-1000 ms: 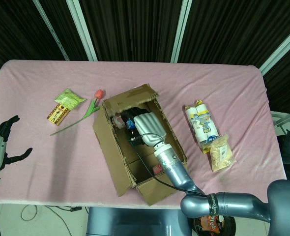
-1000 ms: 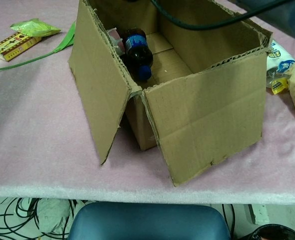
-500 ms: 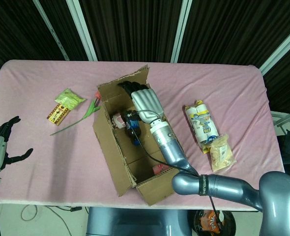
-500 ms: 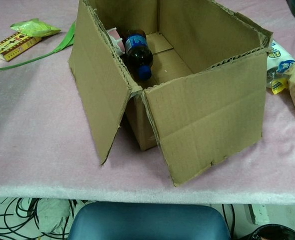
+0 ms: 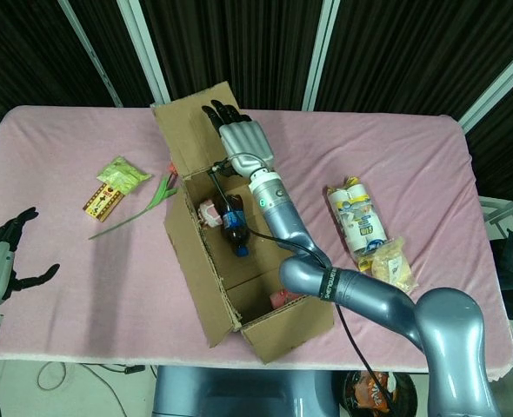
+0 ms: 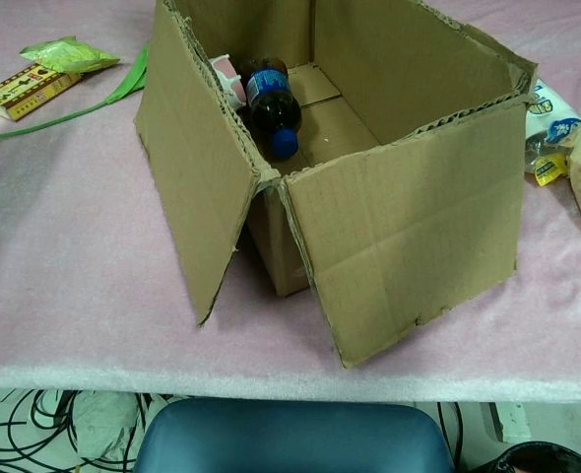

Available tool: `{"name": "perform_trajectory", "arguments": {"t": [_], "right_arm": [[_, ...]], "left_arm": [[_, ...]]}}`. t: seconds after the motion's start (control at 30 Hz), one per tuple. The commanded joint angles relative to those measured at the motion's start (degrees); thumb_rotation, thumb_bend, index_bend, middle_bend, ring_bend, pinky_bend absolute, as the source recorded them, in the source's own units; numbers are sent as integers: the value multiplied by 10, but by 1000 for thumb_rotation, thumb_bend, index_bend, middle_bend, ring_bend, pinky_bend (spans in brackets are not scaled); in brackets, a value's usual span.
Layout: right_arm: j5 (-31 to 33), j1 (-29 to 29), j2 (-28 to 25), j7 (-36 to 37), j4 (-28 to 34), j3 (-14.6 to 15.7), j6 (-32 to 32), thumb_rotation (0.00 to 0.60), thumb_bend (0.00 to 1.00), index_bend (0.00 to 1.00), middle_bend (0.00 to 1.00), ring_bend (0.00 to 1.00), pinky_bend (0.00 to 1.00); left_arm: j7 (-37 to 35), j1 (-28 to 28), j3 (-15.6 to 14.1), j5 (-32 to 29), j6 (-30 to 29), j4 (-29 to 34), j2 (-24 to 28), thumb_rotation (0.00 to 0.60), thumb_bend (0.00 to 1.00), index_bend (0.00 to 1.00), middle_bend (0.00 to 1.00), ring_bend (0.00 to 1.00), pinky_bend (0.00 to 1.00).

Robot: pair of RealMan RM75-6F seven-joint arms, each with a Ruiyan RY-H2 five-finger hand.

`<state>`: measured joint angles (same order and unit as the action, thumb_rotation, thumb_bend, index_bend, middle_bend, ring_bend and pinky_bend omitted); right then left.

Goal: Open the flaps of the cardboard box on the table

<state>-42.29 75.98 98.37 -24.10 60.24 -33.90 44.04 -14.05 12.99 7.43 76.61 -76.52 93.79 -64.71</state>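
Surface [image 5: 83, 261] — pink cloth, carrying everything listed.

Cardboard box [image 5: 196, 261] — centre of the surface, long axis running near to far, tilted slightly left at the far end. Near flap [image 6: 409, 246] and left flap [image 6: 187, 168] hang folded outward; far flap [image 5: 183, 130] stands raised behind the opening. Inside: a dark bottle [image 5: 236, 228] with a blue cap, plus a small item beside it, too small to name.

Right hand [image 5: 239, 139] — stretched out over the box's far end, flat against the inner face of the far flap, fingers [image 5: 222, 113] extended and together, gripping nothing. The flap lies directly beyond the fingers, so pushing it away from the robot looks like the step in hand.

Left hand [image 5: 0, 261] — at the near left edge, well apart from the box, fingers spread, holding nothing. Clearly the nearer hand.

Snack packets [image 5: 356, 221] — right of the box.

Artificial tulip [image 5: 156, 195] and small packets [image 5: 113, 184] — left of the box.
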Motion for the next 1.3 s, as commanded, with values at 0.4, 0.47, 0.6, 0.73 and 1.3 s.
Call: {"name": "perform_trajectory", "arguments": {"t": [0.4,0.47,0.6,0.73,1.3], "right_arm": [[-46,-128,-140,-32,228,85,138,600,299,0,5,56,234],[-62,-164,-178,-37,287,102,170,600,284,0,0,39,229],[-102,-237,-251,-43,382,145,228,600,261,0,0,12,227],[-188,-327,-316,-34,452,215,301,600,241,0,0,1,227],[-398,-600,-366,97,460,392,499,600,200,0,0,0,212]], "left_arm": [[24,-1,-5,8,1,-10,-6,600,192,34,123,79,122],[32,0,-6,9,1,-10,-7,600,192,34,117,72,122],[48,-2,-9,20,-8,-12,-10,600,146,18,80,47,103],[70,-4,-12,33,-21,-15,-15,600,91,0,31,8,42],[148,-13,-34,66,-41,-27,-23,600,68,0,0,0,0]]}}
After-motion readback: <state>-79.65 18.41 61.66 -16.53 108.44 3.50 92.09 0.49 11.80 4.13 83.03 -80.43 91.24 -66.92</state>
